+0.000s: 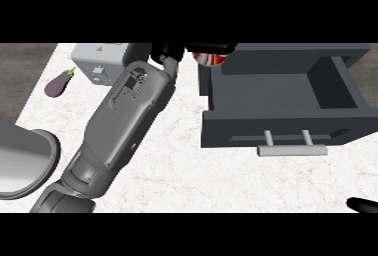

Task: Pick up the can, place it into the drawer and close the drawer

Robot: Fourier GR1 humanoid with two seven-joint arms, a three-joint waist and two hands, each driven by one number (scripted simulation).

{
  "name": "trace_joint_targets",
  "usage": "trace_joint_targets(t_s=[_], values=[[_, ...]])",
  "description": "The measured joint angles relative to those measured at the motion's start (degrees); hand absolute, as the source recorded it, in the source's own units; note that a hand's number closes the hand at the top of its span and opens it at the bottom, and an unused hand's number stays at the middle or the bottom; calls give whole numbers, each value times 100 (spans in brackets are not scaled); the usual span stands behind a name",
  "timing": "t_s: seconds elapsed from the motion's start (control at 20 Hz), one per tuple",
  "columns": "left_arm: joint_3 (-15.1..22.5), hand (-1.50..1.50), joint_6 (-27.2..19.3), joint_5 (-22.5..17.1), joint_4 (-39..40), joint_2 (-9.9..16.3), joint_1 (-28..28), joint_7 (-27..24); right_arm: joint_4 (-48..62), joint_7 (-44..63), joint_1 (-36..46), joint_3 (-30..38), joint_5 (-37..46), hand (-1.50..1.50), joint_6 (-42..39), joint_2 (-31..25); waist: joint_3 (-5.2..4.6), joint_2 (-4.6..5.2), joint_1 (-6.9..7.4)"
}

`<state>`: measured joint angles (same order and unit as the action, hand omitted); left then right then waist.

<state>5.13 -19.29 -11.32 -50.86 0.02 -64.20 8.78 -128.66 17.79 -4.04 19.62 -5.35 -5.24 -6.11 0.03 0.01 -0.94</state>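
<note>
**Can held at far rim of open drawer; release and closing outstanding**

While the left arm stretches diagonally across the bench (184, 180), its left hand (171, 51) sits at the far edge of view with fingers curled round the can (210, 59), of which only a red and white part shows. The can is at the far left corner of the drawer (284, 92), apparently over the rim rather than inside; whether it touches the wall cannot be told. The drawer stands pulled out, its interior bare, its handle (291, 149) on the near front.

Judgement: the carry step is in hand. The next move calls for shifting the can rightward and nearer, over the drawer's cavity, lowering, then letting go; afterwards the front must be pushed away.

The right hand (363, 204) shows only as a dark tip at the near right corner; its fingers cannot be judged.

Surface: pale marbled bench. An aubergine (60, 83) lies far left, a grey box (100, 61) beside it, a rounded part of the left arm at the near left edge. Dark floor shows beyond.
</note>
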Motion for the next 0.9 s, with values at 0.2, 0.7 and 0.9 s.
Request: trace_joint_targets(t_s=[0.2,0.7,0.9], values=[[64,150,-201,-110,450,-1,-631,112,-55,116,90,-39,32,-150,56,-10,1,15,-42],[407,150,-509,-584,1741,-2,-1865,168,-40,109,226,-72,19,-150,44,-53,5,50,-180],[566,150,-624,-828,2197,-1,-2226,91,-111,258,288,-88,-3,-150,66,-92,8,70,-260]])
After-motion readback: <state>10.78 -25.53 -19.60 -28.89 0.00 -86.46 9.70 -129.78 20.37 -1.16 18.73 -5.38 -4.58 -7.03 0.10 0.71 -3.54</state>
